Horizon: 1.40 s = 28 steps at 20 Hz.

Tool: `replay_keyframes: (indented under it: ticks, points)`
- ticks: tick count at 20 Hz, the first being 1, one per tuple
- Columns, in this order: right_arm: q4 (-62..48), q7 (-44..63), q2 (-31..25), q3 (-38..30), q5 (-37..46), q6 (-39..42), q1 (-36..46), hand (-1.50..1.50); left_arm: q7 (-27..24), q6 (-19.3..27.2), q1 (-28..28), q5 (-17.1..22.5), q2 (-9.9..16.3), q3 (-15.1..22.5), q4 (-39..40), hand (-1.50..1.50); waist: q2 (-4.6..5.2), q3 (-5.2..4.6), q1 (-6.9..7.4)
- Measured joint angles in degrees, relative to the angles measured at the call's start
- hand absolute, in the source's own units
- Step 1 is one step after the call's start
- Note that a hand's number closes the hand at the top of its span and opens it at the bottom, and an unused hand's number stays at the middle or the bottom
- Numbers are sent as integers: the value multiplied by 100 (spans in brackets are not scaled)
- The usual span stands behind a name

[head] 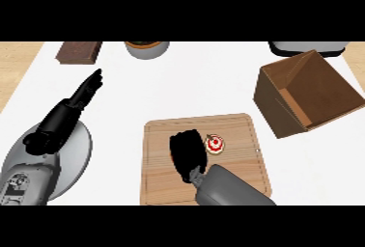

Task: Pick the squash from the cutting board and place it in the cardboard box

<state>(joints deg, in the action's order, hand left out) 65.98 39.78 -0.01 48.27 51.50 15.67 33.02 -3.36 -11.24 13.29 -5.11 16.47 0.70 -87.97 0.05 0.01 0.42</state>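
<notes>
A wooden cutting board (231, 181) lies at the centre front of the white counter. On it sits a small tan piece with a red and white face. My right hand (187, 153) is low over the board just left of that piece, the squash likely hidden under my fingers; whether they hold it I cannot tell. The open cardboard box (303, 94) stands at the right, upright, its opening facing up. My left hand (87, 89) rests over the counter's left side, fingers straight, holding nothing.
A grey round plate (80, 152) lies at the lower left under my left forearm. At the back stand a dark brown block (78, 52), a grey pot (147, 49) and a white and black appliance (308, 47).
</notes>
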Motion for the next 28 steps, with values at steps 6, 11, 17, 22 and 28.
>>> replay_keyframes:
  ticks: [6, 11, 17, 22, 28]
  points:
    - [-138, -594, -35, 37, 511, -469, 117, 150, -31, 24, -92, -111, -122, 3, -40, 0, -5, 0, -8]
    - [-836, -728, -11, -520, 191, -1081, 663, 150, 2, -35, -85, -131, -178, 39, -125, 0, 27, 2, 76]
    - [-1932, -672, -1, -1571, -471, -1922, 1608, 150, -151, -98, -22, -186, -206, 122, -31, 0, 95, 3, 266]
    - [-2649, -791, 1, -1743, -395, -2536, 2485, 150, -55, -108, 66, -211, -191, 89, -54, 0, 73, 1, 247]
    - [-2641, -343, 1, -1688, -171, -2747, 3228, 150, -65, -132, 64, -189, -179, -24, 31, 0, 21, -2, 123]
